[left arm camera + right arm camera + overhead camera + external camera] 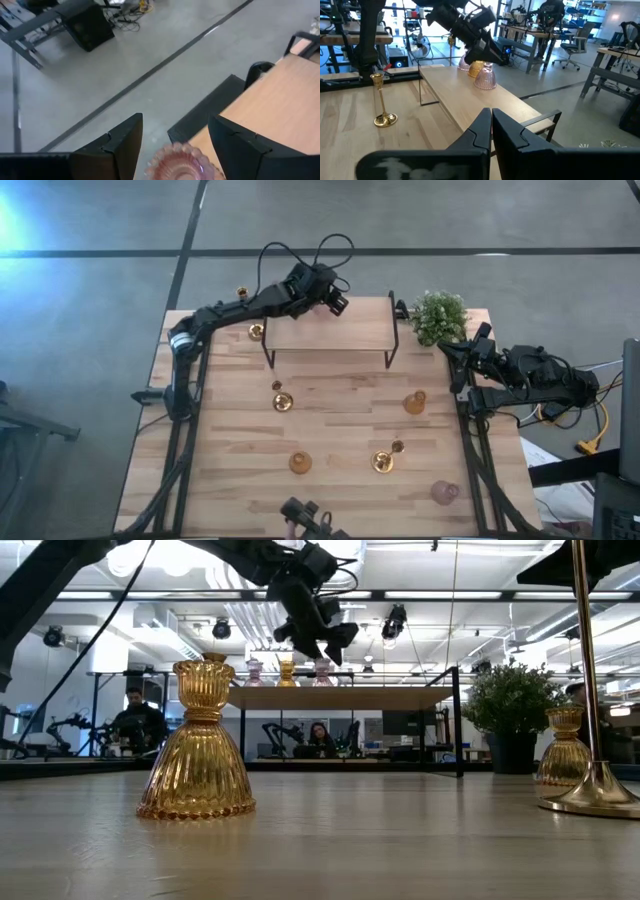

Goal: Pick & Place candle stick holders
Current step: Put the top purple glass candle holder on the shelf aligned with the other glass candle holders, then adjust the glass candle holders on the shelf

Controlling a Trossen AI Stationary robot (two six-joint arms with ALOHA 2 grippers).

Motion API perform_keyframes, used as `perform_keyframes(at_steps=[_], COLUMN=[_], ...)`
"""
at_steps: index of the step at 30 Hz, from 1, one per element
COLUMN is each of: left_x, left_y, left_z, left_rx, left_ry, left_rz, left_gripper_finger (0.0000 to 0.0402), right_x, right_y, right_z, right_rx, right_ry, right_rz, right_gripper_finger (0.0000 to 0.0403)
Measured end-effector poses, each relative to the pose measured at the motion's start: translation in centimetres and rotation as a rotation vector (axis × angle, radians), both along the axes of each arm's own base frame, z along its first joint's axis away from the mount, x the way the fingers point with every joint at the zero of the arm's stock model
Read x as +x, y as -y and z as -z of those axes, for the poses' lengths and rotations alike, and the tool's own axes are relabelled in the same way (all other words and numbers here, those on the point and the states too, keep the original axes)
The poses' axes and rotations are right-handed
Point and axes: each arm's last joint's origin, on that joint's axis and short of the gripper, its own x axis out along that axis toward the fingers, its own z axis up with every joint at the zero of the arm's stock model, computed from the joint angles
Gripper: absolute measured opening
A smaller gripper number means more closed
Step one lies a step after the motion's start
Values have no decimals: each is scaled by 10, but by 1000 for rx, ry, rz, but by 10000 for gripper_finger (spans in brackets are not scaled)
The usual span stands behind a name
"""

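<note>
Left pincer point(338, 302): held above the far edge of the raised shelf point(330, 335) at the back of the tabletop point(340, 430), fingers part open and nothing gripped. In the left wrist view a pink glass holder point(180, 162) is seen directly below the gap between the fingers point(125, 145), standing on the shelf edge; contact between fingers and glass cannot be told.

Shelf contents, as seen in the right wrist view: the pink holder point(485, 77) nearest, an amber holder point(476, 68) and a further pink one point(465, 63) just behind it, all under the left pincer.

Right pincer point(491, 120): parked at the right edge of the tabletop beside the potted plant point(438, 315), fingers pressed together, empty.

Remaining pieces on the tabletop: amber glass holders at centre front point(300, 463) and right of centre point(415, 402); a pink holder point(444, 492) at front right; gold candlesticks at left centre point(283, 401), front centre point(383, 461) and left of the shelf point(256, 331).
</note>
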Motion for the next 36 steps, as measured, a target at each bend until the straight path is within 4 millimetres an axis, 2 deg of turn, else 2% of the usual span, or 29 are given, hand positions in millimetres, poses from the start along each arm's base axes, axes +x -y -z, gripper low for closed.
perform_keyframes(at_steps=[3,6,9,11,13,15,19,24,27,31,36], left_x=[0,-1,-1,1,7,14,22,21,13,-13,-51], left_y=[3,13,36,59,83,103,124,126,119,86,44], left_z=[-16,-49,-84,-97,-99,-91,-66,-37,-25,-46,-67], left_rx=[55,140,197,206,208,204,204,181,199,257,186], left_ry=[-23,-21,51,85,87,52,-20,61,60,60,-76], left_rz=[2,0,19,69,136,200,305,367,374,280,159], left_gripper_finger=[229,229,225,218,204,184,130,49,9,5,3], right_x=[0,0,0,0,0,0,0,0,0,0,0], right_y=[0,0,0,0,0,0,0,0,0,0,0], right_z=[0,0,0,0,0,0,0,0,0,0,0], right_rx=[0,0,0,0,0,0,0,0,0,0,0], right_ry=[0,0,0,0,0,0,-1,0,0,0,0], right_rz=[0,0,0,0,0,0,0,0,0,0,0], right_gripper_finger=[8,8,8,8,8,8,8,8,8,8,8])
